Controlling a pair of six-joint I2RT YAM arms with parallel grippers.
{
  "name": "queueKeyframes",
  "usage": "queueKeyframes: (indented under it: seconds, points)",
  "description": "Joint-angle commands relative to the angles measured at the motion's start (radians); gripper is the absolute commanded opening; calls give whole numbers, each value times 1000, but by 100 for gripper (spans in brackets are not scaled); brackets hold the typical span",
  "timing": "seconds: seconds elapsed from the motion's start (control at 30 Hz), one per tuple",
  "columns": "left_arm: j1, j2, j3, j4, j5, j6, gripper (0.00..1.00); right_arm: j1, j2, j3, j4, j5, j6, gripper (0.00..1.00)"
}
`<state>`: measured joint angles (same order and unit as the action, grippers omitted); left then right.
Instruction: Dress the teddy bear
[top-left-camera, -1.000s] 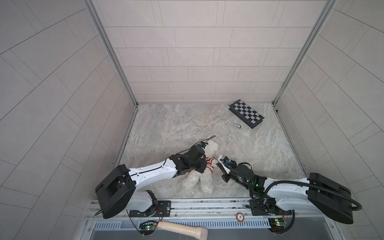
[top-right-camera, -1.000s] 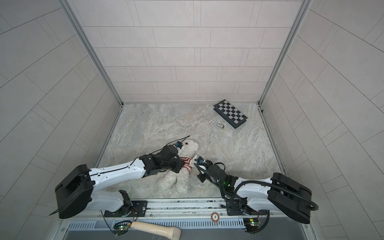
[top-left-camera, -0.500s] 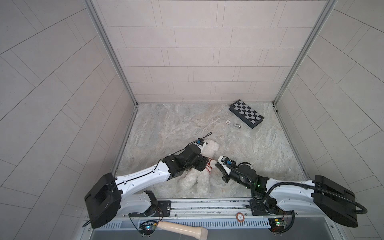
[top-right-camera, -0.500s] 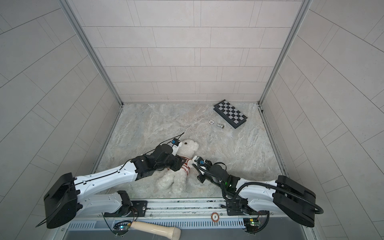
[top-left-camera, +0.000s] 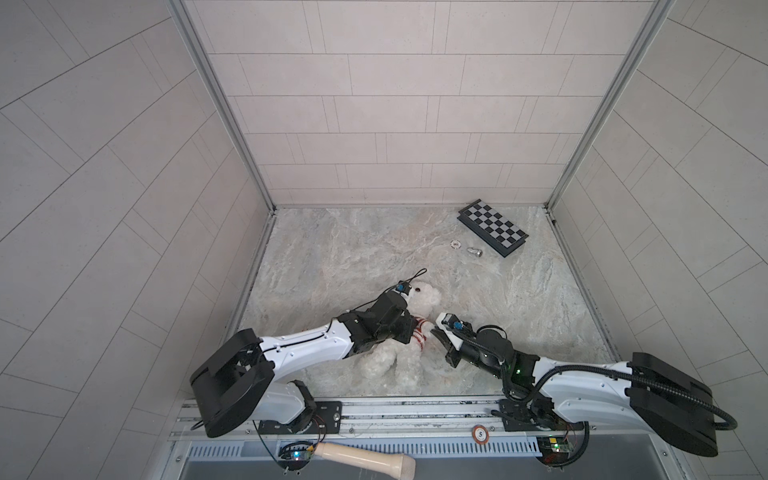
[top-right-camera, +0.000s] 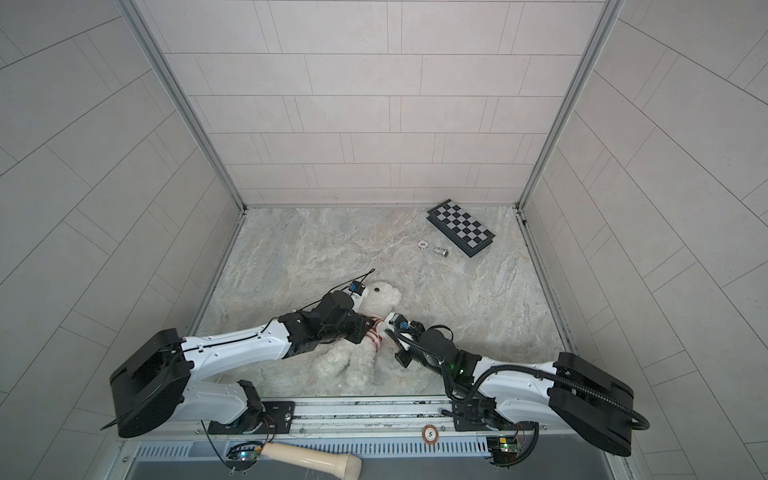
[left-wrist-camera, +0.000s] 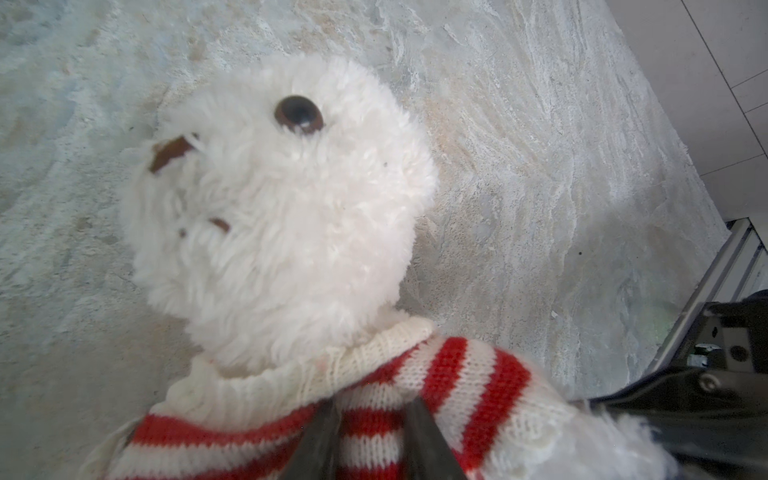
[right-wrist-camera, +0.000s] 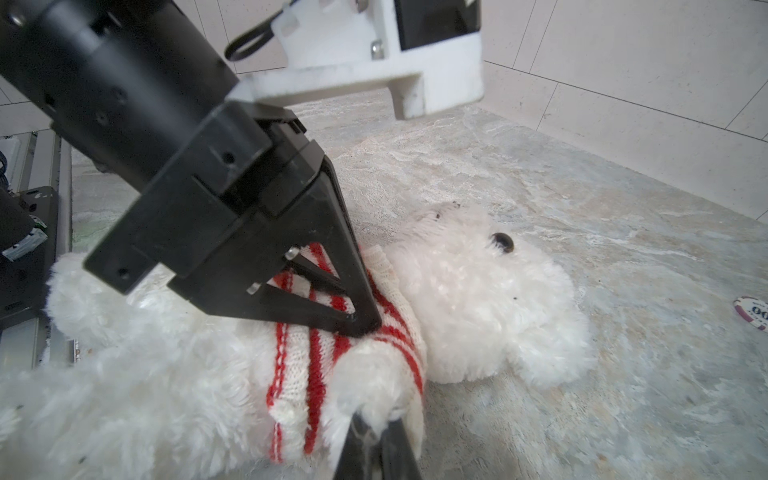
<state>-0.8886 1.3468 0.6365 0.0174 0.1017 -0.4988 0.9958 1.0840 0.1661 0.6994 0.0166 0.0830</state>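
Observation:
The white fluffy teddy bear (top-left-camera: 424, 297) (top-right-camera: 384, 299) lies on its back on the marble table, head toward the back wall and legs toward the front rail. A red-and-white striped sweater (left-wrist-camera: 457, 374) (right-wrist-camera: 316, 365) is bunched round its neck and upper chest. My left gripper (left-wrist-camera: 370, 419) (right-wrist-camera: 357, 326) presses down on the chest, its fingers pinching a fold of the striped knit. My right gripper (right-wrist-camera: 376, 432) (top-left-camera: 434, 334) is shut on the furry arm that pokes from the sleeve. In both top views the left wrist hides much of the bear's torso.
A folded chessboard (top-left-camera: 492, 226) lies at the back right, with a poker chip (top-left-camera: 456, 244) and a small metal piece (top-left-camera: 473, 252) beside it. A pale wooden handle (top-left-camera: 361, 457) lies below the front rail. The bear's legs reach nearly to the table's front edge.
The left gripper opened wider and has closed again on the sweater, shifting slightly over the bear's chest. The right gripper has kept its hold on the arm.

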Motion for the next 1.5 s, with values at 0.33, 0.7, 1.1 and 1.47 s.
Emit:
queueKeyframes:
  seconds: [0.33,0.7,1.1,1.47]
  points:
    - [2,-419,-58,-198,-111,91,49,-6,-6,243,-206,104,239,0]
    - [0,-464,-59,-118,15,45,43,-8,42,512,-580,244,561,0]
    - [24,-351,-36,-37,-43,-25,48,-8,91,558,-637,275,686,0]
    - [44,-185,-11,109,36,-90,45,-8,55,509,-580,207,695,0]
